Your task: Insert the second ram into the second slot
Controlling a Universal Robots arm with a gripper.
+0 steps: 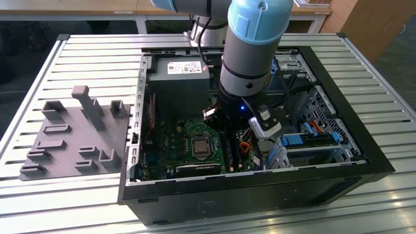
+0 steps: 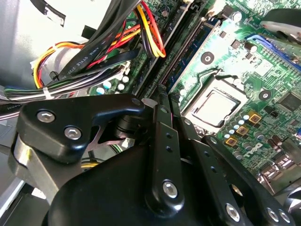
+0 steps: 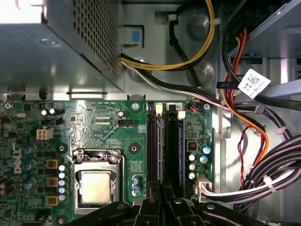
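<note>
The second ram (image 3: pixel 160 150) is a thin blue stick standing on edge in the second slot, beside the processor socket (image 3: pixel 96 186). It also appears in the second wrist view (image 2: pixel 192 52), running straight toward my fingertips. My gripper (image 3: pixel 162 192) (image 2: pixel 163 96) hangs over the stick's middle with its fingertips drawn together. They don't pinch the board; whether they rest on its edge is hidden. Another blue stick (image 3: pixel 181 150) sits in the neighbouring slot. In the exterior view my gripper (image 1: pixel 227 141) reaches down into the open computer case, above the green motherboard (image 1: pixel 188 141).
The grey power supply (image 1: pixel 179 83) stands just behind the slots. Bundles of coloured cables (image 3: pixel 254 141) hang close beside them. Light-blue drive-bay clips (image 1: pixel 305 139) sit at the exterior view's right. A grey fixture plate (image 1: pixel 71 141) lies on the slatted table outside the case.
</note>
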